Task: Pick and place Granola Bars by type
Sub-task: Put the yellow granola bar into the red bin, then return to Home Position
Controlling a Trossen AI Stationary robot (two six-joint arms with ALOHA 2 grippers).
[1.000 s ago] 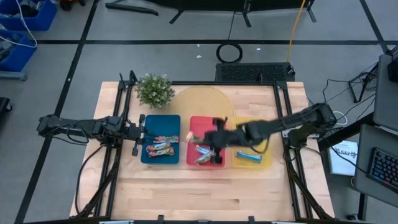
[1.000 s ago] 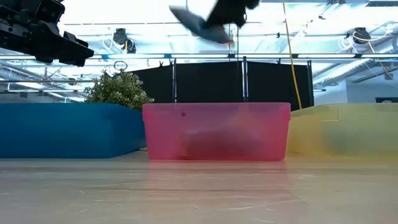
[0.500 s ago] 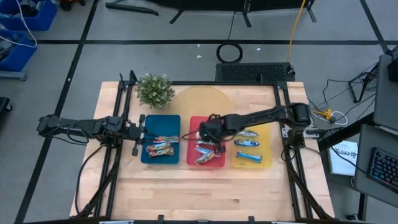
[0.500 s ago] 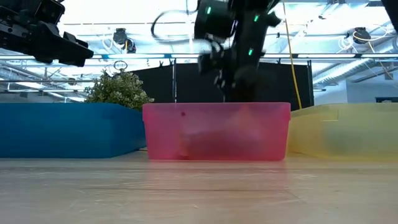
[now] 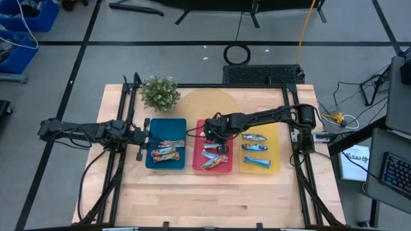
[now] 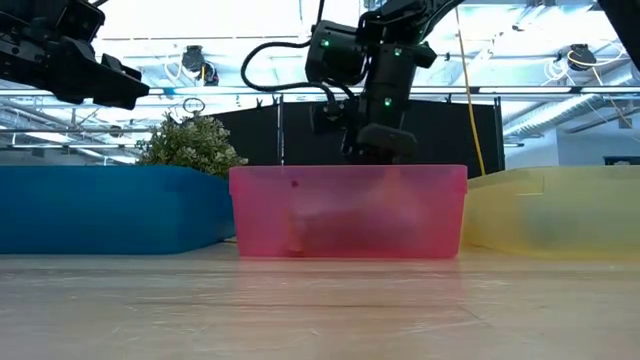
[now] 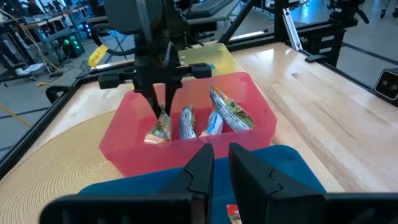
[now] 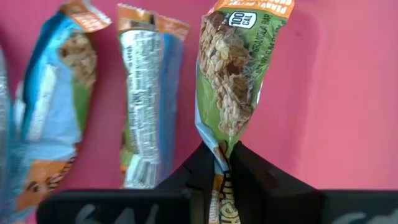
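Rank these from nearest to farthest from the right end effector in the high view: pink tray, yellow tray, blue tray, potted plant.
Measured from the right end effector:
1. Pink tray: directly beneath it; it holds a granola bar over this tray.
2. Yellow tray and blue tray: on opposite sides, too close to call.
3. Potted plant: at the table's far left corner.

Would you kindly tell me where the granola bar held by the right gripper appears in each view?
High view: hidden under the right gripper.
Low view: behind the pink tray wall, not discernible.
Left wrist view: held granola bar hanging into the tray.
Right wrist view: centre, pinched by the jaws.
Shared landmark: the pink tray.
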